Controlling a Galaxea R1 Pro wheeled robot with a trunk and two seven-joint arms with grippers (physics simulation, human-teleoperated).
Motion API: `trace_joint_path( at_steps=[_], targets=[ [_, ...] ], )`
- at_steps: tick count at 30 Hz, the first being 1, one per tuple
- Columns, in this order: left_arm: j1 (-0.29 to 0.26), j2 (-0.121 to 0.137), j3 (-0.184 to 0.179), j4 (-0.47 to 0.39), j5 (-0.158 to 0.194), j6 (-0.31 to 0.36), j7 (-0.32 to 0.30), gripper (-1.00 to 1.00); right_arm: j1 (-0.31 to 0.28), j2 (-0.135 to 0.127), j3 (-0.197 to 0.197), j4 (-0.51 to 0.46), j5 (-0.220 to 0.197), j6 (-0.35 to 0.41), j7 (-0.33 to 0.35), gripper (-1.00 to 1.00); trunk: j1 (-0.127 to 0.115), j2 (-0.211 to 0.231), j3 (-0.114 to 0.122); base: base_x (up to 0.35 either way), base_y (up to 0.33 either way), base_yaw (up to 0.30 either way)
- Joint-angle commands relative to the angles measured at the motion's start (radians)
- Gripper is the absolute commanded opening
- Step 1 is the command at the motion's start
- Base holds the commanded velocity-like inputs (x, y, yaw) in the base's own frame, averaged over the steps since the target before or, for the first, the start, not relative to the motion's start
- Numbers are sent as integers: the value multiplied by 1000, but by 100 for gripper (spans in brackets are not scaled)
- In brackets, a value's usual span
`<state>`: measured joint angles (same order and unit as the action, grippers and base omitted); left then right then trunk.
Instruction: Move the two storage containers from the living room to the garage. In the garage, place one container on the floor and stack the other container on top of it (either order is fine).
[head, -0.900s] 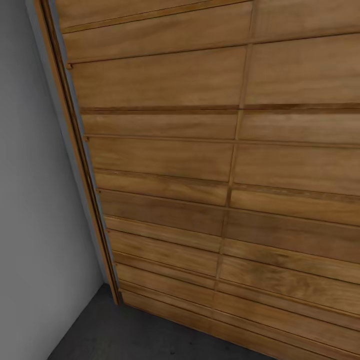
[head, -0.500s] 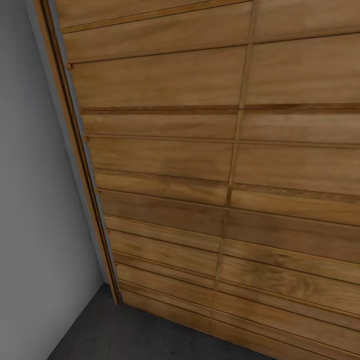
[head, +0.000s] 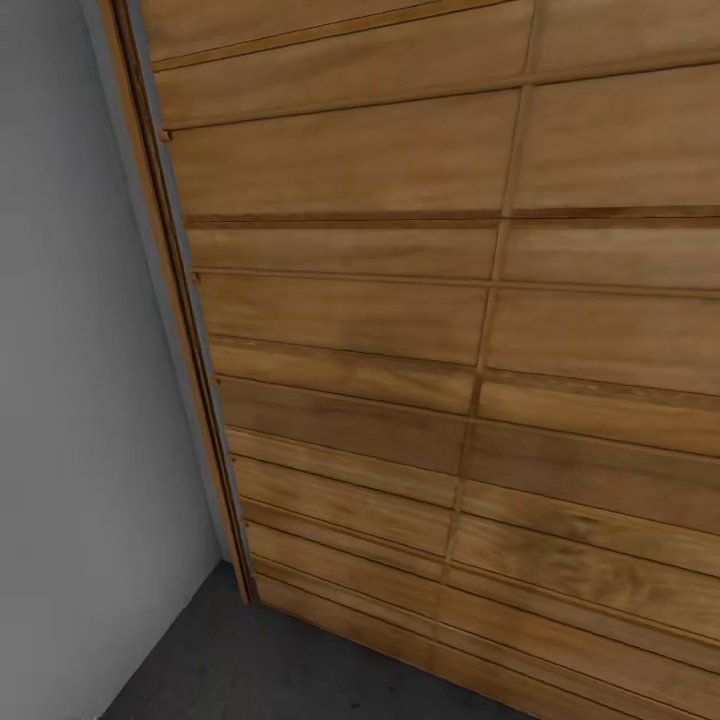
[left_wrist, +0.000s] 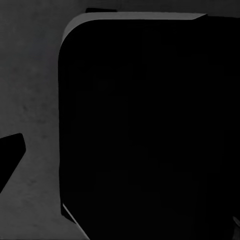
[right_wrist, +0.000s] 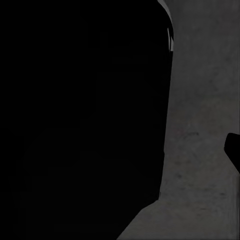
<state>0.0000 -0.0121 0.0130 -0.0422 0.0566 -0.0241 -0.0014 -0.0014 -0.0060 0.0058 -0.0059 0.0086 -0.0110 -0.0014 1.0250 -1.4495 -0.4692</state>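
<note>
No text, label, brand, number or sign can be read anywhere. The wooden panel door (head: 450, 330) carries only grain and seams, the grey wall (head: 80, 400) beside it on the left is plain, and the dark concrete floor (head: 300, 680) at the near edge bears only mottling. The wrist views give black shapes over the same grey floor, with no markings on them.

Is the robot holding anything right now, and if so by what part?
It cannot be told. The head view shows the wooden door, a grey wall and the floor; both wrist views show dark shapes over concrete.
</note>
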Motion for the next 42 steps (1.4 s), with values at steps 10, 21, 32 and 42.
trace_joint_path(
  at_steps=[10, 21, 32, 42],
  targets=[
    [0, -1, 0, -2, 5, -2, 0, 100, 0, 0, 2, 0, 1, -1, 0, 100, 0, 0, -1, 0, 0, 280],
    [0, -2, 1, -1, 4, -2, 0, 100, 0, 0, 2, 0, -1, -2, 0, 100, 0, 0, -1, 0, 0, 287],
    [0, -1, 2, -1, 5, -2, 0, 100, 0, 1, 1, 0, -1, -3, 0, 100, 0, 0, -1, 0, 0, 288],
    [0, -1, 2, -1, 6, -2, 0, 100, 0, 0, 0, 0, -2, -3, 0, 100, 0, 0, -1, 0, 0, 288]
  ],
)
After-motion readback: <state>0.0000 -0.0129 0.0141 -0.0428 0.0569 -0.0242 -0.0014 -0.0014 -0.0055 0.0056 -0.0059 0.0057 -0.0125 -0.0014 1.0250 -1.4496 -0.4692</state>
